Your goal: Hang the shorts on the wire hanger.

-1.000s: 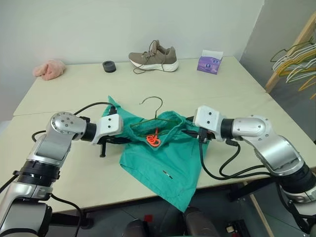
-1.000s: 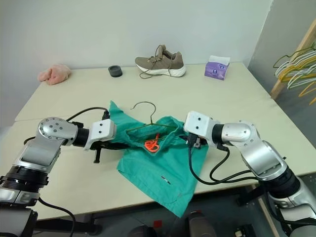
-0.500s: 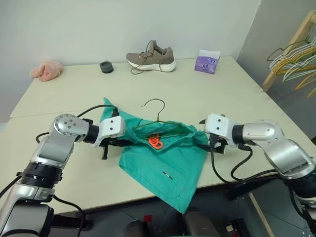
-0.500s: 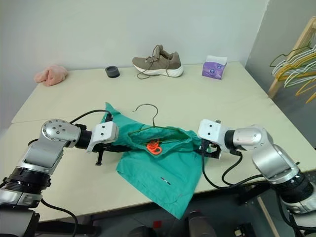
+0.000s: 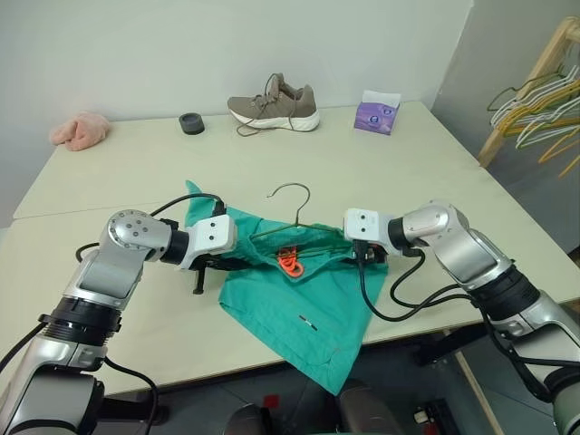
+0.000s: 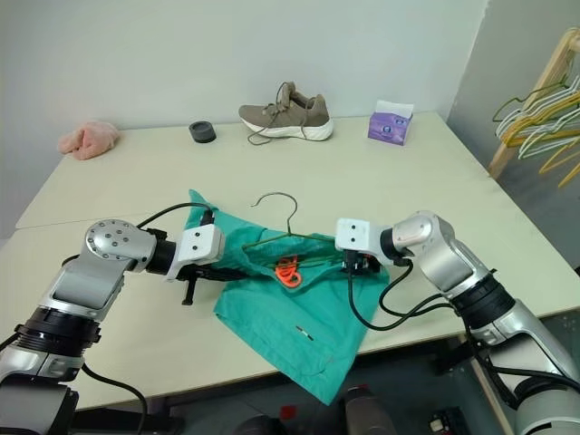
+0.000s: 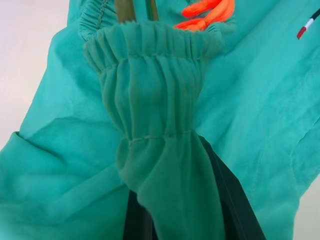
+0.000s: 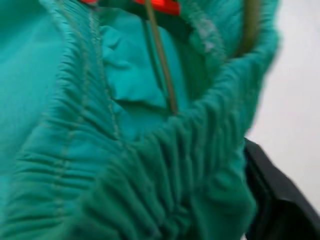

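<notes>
Left hand [image 5: 217,263] pinches the shorts [image 5: 308,313] waistband; right hand [image 5: 361,257] grip unclear. Risk: waistband slipping off the hanger [image 5: 292,214].

No legible text or labels anywhere

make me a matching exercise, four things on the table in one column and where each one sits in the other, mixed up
Things:
1. shorts
2. shoe
3. tissue box
4. pink cloth

Places:
A. far left corner of the table
B. far edge, about the middle
C. near edge, between the two grippers
D. far right corner

Pairs: 1-C, 2-B, 3-D, 4-A
</notes>
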Controlling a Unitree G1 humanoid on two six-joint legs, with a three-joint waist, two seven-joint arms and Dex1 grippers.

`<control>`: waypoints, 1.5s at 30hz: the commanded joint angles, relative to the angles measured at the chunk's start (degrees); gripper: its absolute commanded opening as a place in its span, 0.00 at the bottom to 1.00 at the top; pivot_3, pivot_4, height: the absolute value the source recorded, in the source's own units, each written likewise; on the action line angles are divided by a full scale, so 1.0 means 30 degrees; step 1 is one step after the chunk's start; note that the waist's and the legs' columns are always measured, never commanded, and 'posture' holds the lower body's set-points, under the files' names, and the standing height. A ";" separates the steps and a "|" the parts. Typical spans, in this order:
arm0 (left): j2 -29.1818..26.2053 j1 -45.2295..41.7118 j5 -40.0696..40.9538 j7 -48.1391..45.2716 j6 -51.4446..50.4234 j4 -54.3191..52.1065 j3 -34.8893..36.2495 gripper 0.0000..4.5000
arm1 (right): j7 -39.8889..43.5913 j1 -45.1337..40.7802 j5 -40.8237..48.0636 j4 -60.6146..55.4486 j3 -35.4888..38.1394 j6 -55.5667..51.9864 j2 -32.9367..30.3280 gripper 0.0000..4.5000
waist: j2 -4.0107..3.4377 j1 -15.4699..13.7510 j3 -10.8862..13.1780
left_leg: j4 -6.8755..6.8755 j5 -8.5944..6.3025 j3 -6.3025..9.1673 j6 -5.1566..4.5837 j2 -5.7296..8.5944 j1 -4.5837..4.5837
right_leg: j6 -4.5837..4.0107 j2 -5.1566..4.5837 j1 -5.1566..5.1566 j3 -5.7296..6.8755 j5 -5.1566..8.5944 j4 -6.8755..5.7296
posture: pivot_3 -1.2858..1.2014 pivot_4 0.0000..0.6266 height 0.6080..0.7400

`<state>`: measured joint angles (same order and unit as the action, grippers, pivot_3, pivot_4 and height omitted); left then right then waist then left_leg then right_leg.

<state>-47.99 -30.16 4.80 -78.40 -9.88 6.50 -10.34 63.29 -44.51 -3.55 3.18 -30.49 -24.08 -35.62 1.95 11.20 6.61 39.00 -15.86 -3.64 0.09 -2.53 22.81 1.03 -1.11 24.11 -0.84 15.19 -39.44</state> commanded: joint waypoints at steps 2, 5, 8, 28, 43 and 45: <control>0.0058 -0.0072 0.0810 -0.0119 -0.0308 -0.0995 0.0301 0.00 | 0.0721 -0.0781 -0.0215 -0.0155 0.0312 0.0261 0.0207 0.21 | -0.0002 -0.0001 -0.0001 | 0.0001 0.0000 -0.0001 0.0001 0.0001 0.0000 | 0.0000 -0.0001 0.0000 -0.0001 0.0000 -0.0001 | 0.44 0.11 1.00; 0.0171 0.0073 0.1369 -0.0248 -0.1004 -0.1452 0.0383 0.00 | 0.0981 -0.0752 0.0081 -0.0438 0.0568 -0.0256 0.0394 0.00 | -0.0002 -0.0009 -0.0002 | 0.0002 0.0000 0.0005 0.0001 0.0000 0.0001 | -0.0001 -0.0001 -0.0001 0.0005 -0.0001 -0.0001 | 0.43 0.10 1.00; 0.0402 0.0179 0.1687 0.0106 -0.1746 -0.1832 0.0609 0.00 | 0.1163 -0.0666 0.0264 -0.0682 0.0822 -0.0697 0.0447 0.00 | -0.0004 -0.0005 -0.0004 | 0.0003 0.0001 0.0005 0.0002 0.0001 0.0001 | -0.0001 -0.0002 -0.0001 0.0002 -0.0001 -0.0004 | 0.43 0.10 1.00; 0.0659 -0.3873 -0.0693 0.7126 0.4931 0.9364 0.3273 0.99 | 0.1258 0.2340 0.2816 -0.4087 0.4297 -0.6075 -0.2233 0.00 | 0.0004 -0.0126 -0.0009 | 0.0017 0.0000 0.0024 0.0002 0.0025 0.0012 | -0.0001 -0.0039 -0.0006 0.0034 -0.0002 -0.0009 | 0.43 0.12 1.00; 0.1325 0.0562 0.8205 0.1956 -0.7523 -0.4213 0.2494 0.99 | -0.5168 1.3719 0.6136 -0.9551 1.4833 -1.3197 -0.1609 0.00 | 0.0004 -0.0061 0.0003 | 0.0002 -0.0001 0.0031 0.0008 0.0000 -0.0029 | 0.0089 -0.0003 -0.0032 0.0021 0.0056 -0.0051 | 0.41 0.18 1.00; 0.1546 0.0399 0.8333 0.1872 -0.7874 -0.5008 0.2015 0.99 | -0.6541 1.4908 0.6227 -1.0086 1.6673 -1.4613 -0.0618 0.00 | -0.0015 -0.0026 0.0009 | -0.0006 -0.0002 0.0018 0.0010 0.0003 -0.0085 | 0.0106 0.0000 -0.0086 0.0007 0.0068 -0.0039 | 0.40 0.19 1.00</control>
<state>-43.37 -28.19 28.54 -72.21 -32.42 -5.89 -3.87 46.97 -0.41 14.73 -24.62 14.36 -64.94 -38.05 1.91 11.12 6.63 38.96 -15.87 -3.59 0.11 -2.50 22.43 1.35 -1.11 23.72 -0.83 15.39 -39.49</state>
